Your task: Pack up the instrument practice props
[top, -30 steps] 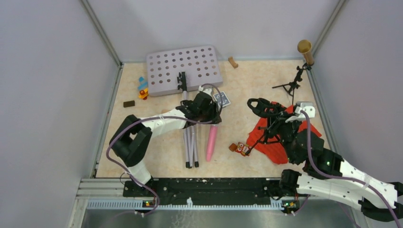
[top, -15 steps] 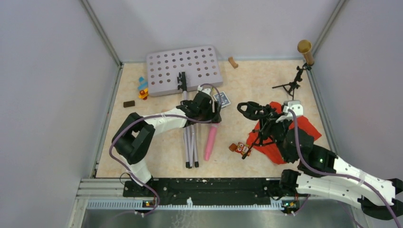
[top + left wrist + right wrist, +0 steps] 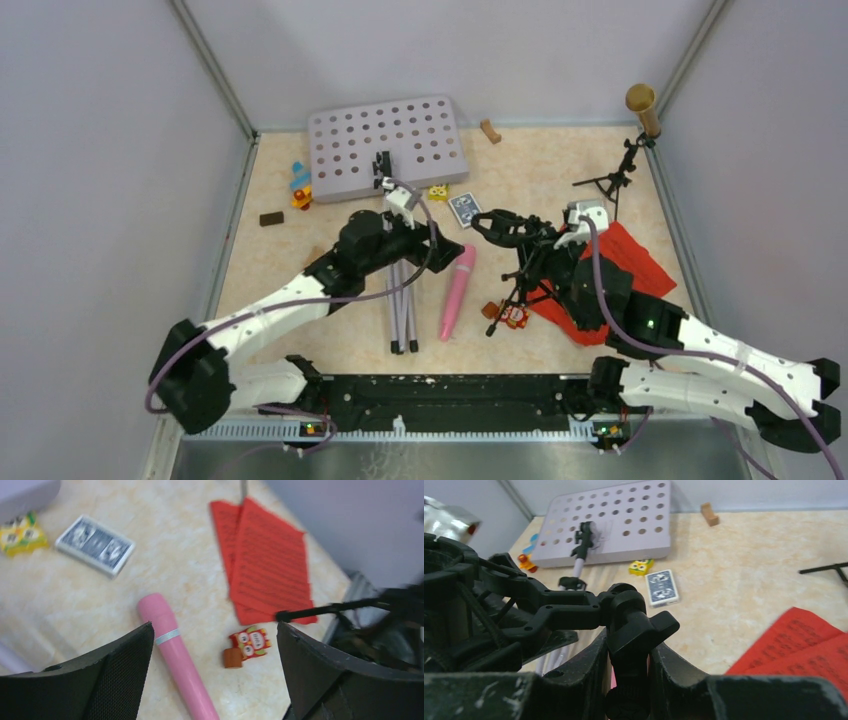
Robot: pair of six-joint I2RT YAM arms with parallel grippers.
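Note:
My left gripper (image 3: 438, 244) is open and empty, hovering well above the pink microphone (image 3: 456, 292), which lies flat between its fingers in the left wrist view (image 3: 175, 655). My right gripper (image 3: 548, 260) is shut on a small black mic tripod (image 3: 520, 268), held above the table beside the red sheet-music pages (image 3: 628, 262); the jaws clamp its stem (image 3: 634, 625). The grey hole-punched tray (image 3: 388, 145) lies at the back with its silver tripod pole (image 3: 400, 312) pointing toward me. The gold microphone (image 3: 642, 105) stands on the second black tripod (image 3: 615, 180) at the far right.
A blue card deck (image 3: 465, 208), a yellow toy (image 3: 438, 191) and an owl toy (image 3: 510, 315) lie mid-table. A wooden block (image 3: 489, 131) sits at the back. More toys (image 3: 300, 185) and a dark block (image 3: 271, 218) lie at the left. Walls enclose the table.
My right gripper has carried the black tripod left, off the red pages. My left arm has drawn back and its gripper now stands open; the pink microphone has tilted slightly right.

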